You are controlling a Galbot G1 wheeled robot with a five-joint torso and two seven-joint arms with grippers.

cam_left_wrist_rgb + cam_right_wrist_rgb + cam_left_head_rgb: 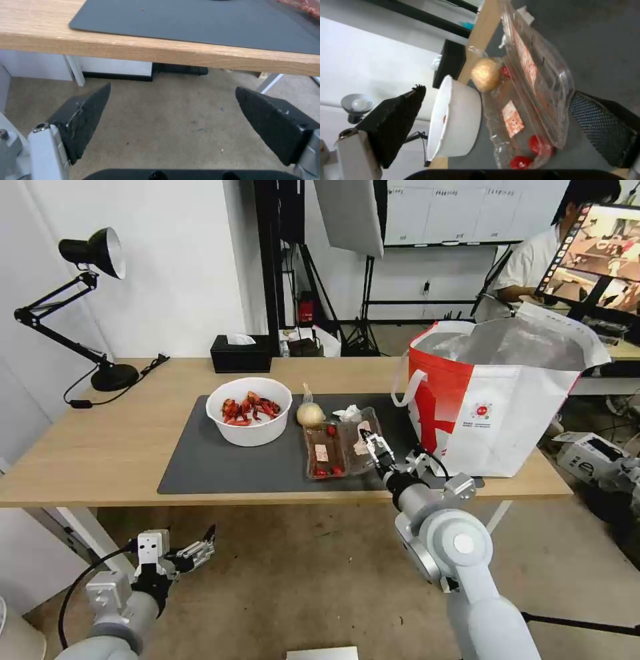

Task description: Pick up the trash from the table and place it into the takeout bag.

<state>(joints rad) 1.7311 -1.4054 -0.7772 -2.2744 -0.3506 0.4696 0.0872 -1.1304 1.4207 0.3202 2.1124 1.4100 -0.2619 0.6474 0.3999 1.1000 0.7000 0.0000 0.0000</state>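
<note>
On the table's (100, 447) dark grey mat (233, 467) stand a white bowl of red crayfish shells (249, 410), a small clear bag with a beige lump (310, 413), a crumpled tissue (348, 413) and a clear clamshell box with red scraps (333, 450). My right gripper (371, 441) is open at the box's right half. In the right wrist view the clamshell box (533, 100) lies between the spread fingers (603, 130) of the right gripper (496, 91), with the bowl (456, 120) beside it. The takeout bag (493, 407) stands open at the table's right end. My left gripper (203, 545) hangs open below the table's front edge.
A black tissue box (241, 355) and a black desk lamp (100, 313) stand at the back left of the table. The left wrist view has the table's front edge (166, 53), the mat (200, 22) and carpet floor between the left gripper's fingers (86, 120). Tripods stand behind the table.
</note>
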